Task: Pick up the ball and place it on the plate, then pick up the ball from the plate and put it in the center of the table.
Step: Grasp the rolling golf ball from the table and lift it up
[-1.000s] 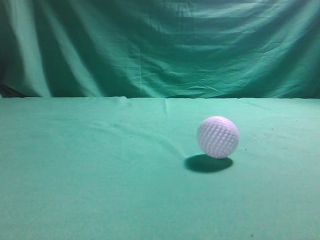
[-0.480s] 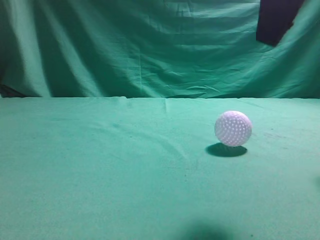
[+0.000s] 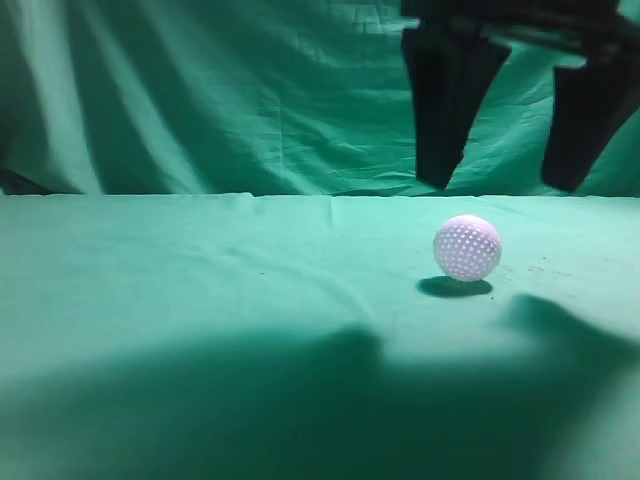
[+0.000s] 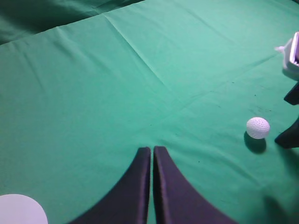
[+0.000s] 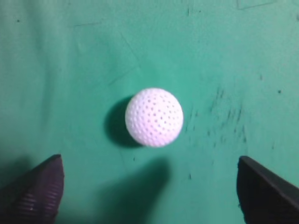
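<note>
Ball point(image 3: 467, 247) sat on the table point(image 3: 200, 300), right of centre in the exterior view. Right gripper point(image 3: 505, 180) hung above and slightly right of the ball, not touching, its fingers point(image 5: 35, 191) well apart, one on either side. Left gripper point(image 4: 152, 151) sat left of the ball, well apart, jaws together. Plate point(image 4: 21, 210) lay on the table further left of the ball, past that gripper. Backdrop point(image 3: 250, 90) hung behind.

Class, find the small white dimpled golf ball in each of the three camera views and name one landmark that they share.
Exterior view: small white dimpled golf ball, right of centre, on the cloth.
Left wrist view: far right, mid-height.
Right wrist view: centre.
Shared landmark: the open right tool, whose dark fingers flank the ball.
</note>
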Controlling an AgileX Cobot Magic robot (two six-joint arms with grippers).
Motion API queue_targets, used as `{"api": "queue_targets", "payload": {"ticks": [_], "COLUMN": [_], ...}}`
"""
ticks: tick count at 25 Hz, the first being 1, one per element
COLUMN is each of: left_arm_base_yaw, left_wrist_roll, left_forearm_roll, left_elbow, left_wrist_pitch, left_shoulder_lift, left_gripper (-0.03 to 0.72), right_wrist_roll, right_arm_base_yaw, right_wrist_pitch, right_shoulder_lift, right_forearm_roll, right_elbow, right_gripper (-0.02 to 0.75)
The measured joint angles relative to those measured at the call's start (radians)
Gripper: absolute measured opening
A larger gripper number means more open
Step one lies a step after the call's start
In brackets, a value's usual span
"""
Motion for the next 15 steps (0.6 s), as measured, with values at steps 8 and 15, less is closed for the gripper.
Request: {"api": "queue_targets", "payload": {"ticks": [8,15], "left_arm_base_yaw": [0.0,0.0], "left_wrist_roll": [0.0,0.0], "left_forearm_roll": [0.0,0.0], "left_elbow": [0.0,0.0], "left_wrist_pitch": [0.007,0.024], "left_shoulder_lift": [0.0,0.0], "left_gripper": [0.0,0.0], "right_wrist_roll": [0.002,0.002], "right_arm_base_yaw": [0.0,-0.021], "right_wrist_pitch": [0.016,0.02], "right_shoulder_lift": [0.176,0.246], "right_forearm_roll": [0.0,0.017], "right_elbow": [-0.11,-0.15], "right_gripper": [0.646,0.646]}}
